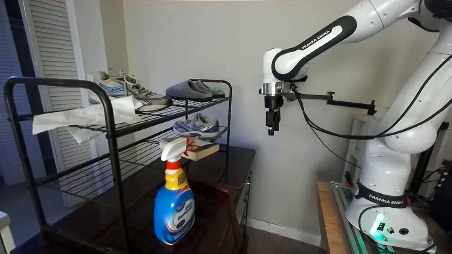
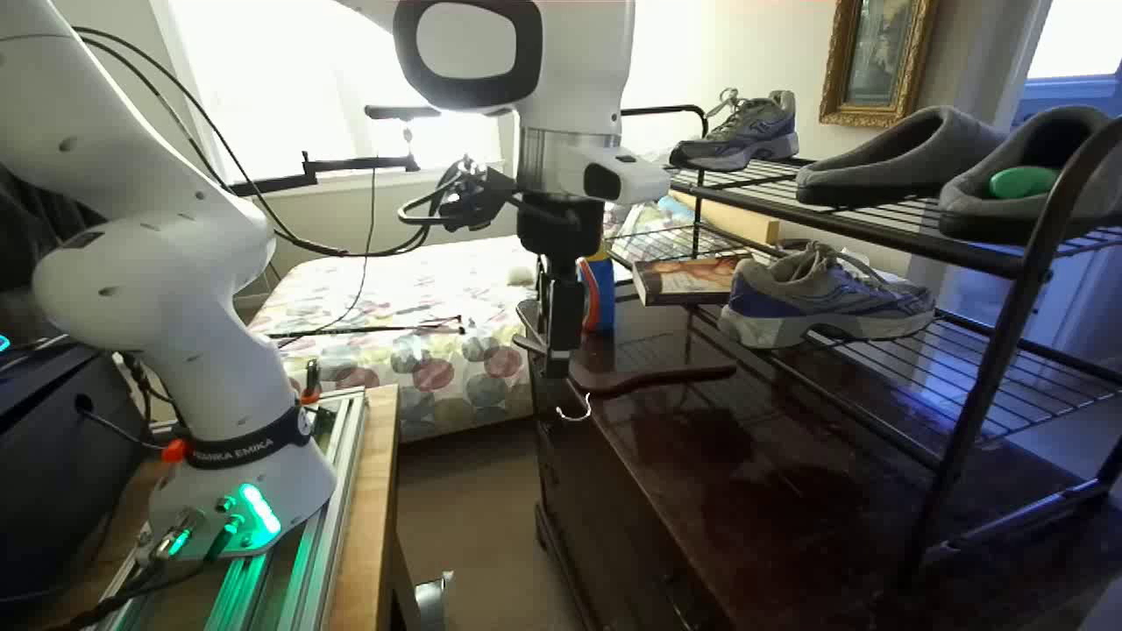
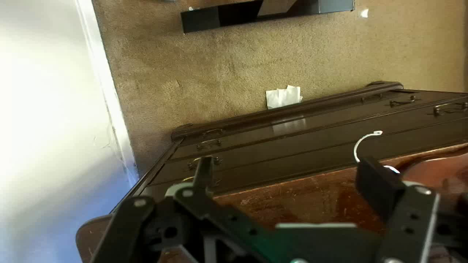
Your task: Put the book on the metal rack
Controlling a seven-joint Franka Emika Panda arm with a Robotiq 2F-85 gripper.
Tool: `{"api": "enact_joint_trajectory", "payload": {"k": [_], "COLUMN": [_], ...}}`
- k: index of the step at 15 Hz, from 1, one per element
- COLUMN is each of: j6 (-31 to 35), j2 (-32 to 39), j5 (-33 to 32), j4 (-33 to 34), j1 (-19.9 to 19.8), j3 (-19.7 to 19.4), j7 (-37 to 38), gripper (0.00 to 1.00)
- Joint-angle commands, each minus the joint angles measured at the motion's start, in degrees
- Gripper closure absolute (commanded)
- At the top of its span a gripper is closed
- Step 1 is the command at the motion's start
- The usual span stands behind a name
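The book (image 1: 203, 150) has a picture cover and pale tan page edges. It lies flat at the front edge of the lower wire tier of the black metal rack (image 1: 113, 158), jutting past the rail beside a blue-grey sneaker; it also shows in an exterior view (image 2: 688, 279). In an exterior view the spray bottle hides part of it. My gripper (image 1: 272, 131) points down, apart from the rack and book, on the robot's side of the rack. In the wrist view the gripper's (image 3: 292, 175) fingers stand wide apart with nothing between them. The book is out of the wrist view.
A blue spray bottle (image 1: 174, 211) stands on the dark dresser (image 2: 719, 491) before the rack. A wooden hanger (image 2: 657, 377) with a metal hook lies at the dresser's edge, near below my gripper. Sneakers (image 1: 130, 90), slippers (image 1: 192, 91) and white papers (image 1: 95, 114) are on the top tier.
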Motion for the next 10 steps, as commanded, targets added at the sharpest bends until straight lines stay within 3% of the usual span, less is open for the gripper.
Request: {"api": "enact_joint_trajectory", "payload": {"k": [1, 6, 10], "j6": [-0.07, -0.07, -1.76], "j2": [0.03, 0.03, 0.45], "j5": [0.1, 0.1, 12.75], "j4": [0.06, 0.06, -0.01], "j1": [-0.25, -0.25, 3.42], "j3": [0.23, 0.23, -2.64], "j7": [-0.08, -0.08, -9.44], "gripper": [0.0, 0.0, 0.0]}}
